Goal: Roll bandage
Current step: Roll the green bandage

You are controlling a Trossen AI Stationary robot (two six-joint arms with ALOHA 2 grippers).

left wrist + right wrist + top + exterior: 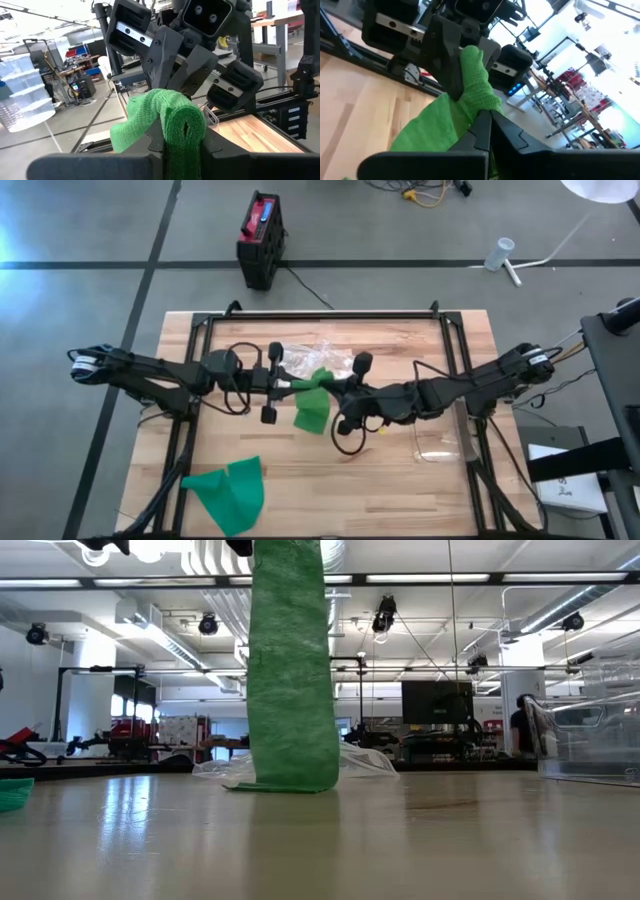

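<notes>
Bandage [312, 412] hangs over mid-bench, its lower end touching the wood. Left gripper [182, 145] and right gripper [482, 122] meet at its top, both jaws pinching it.

I saw two matte black jointed arms with looping black cables, silver screwed plates on the left gripper [451, 75] at upper left.
</notes>
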